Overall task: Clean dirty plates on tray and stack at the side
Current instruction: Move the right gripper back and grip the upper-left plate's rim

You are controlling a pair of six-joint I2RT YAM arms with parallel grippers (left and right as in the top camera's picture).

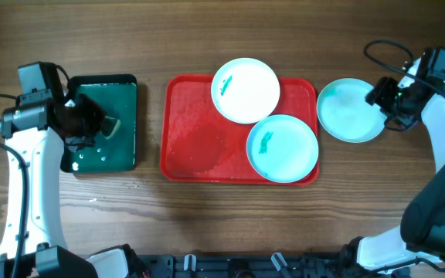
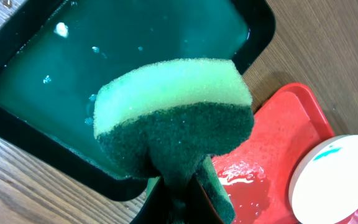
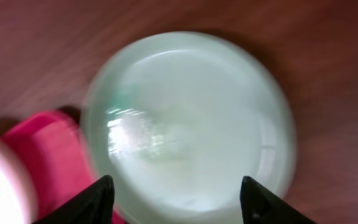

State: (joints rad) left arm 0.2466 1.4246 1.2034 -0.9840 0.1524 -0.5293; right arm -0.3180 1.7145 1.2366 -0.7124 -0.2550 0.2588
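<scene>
Red plastic fills the middle of the table (image 1: 207,216): the tray (image 1: 188,147) carries two plates, the white plate (image 1: 246,91) at its 1 o'clock, overhanging the far rim, and the smeared turquoise plate (image 1: 283,148) at its 4 o'clock corner. Each shows a teal smear, so we judge both not yet cleaned.

The third turquoise plate (image 1: 348,110) lies on the bare wood at the tray's 3 o'clock, just beside it (we see a faint teal smear on it, though the wrist view is blurred). We take it for the bottom of the stack, put off the tray so that clean and dirty do not mix. The right gripper (image 1: 383,96) hovers over that plate's 3 o'clock edge, jaws apart and nothing between them.

At the tray's 9 o'clock the left gripper (image 2: 179,199) is clamped on the yellow-and-green sponge (image 2: 173,118), held above the dark tray (image 1: 122,147) of water, in our judgement to keep it wet and ready for the next plate.
</scene>
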